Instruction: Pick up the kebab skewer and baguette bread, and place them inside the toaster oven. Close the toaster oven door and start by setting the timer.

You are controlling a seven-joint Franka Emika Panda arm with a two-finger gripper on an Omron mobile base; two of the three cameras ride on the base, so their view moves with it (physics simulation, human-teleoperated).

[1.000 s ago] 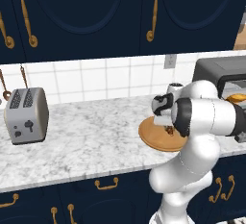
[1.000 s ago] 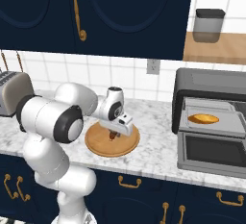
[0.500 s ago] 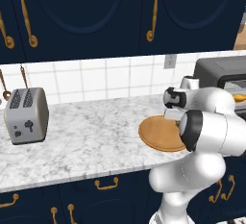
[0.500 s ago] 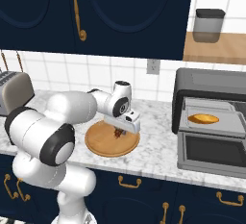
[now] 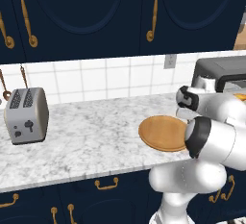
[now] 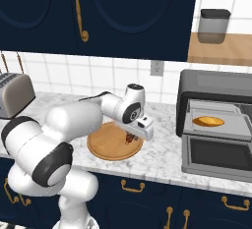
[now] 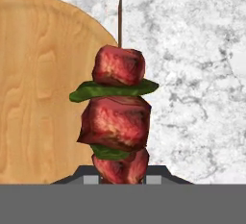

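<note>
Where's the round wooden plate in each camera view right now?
Left base view: round wooden plate right of centre, beside the arm.
Right base view: plate at centre, under the hand.
Hand view: plate on the left.
Shared landmark: white marble counter.

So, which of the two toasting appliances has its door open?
The dark grey toaster oven on the right, baguette bread inside; the silver slot toaster has no door.

Legible text, labels, brands, numbers, signs: none found. The toaster oven (image 6: 216,120), silver toaster (image 5: 26,115), cupboard doors (image 5: 96,14), wall tiles (image 5: 101,81), wall socket (image 6: 157,68) and grey canister (image 6: 213,26) carry no lettering or marks that can be read. Wooden plate (image 7: 43,83) and marble table (image 5: 91,136) are likewise unmarked.
</note>
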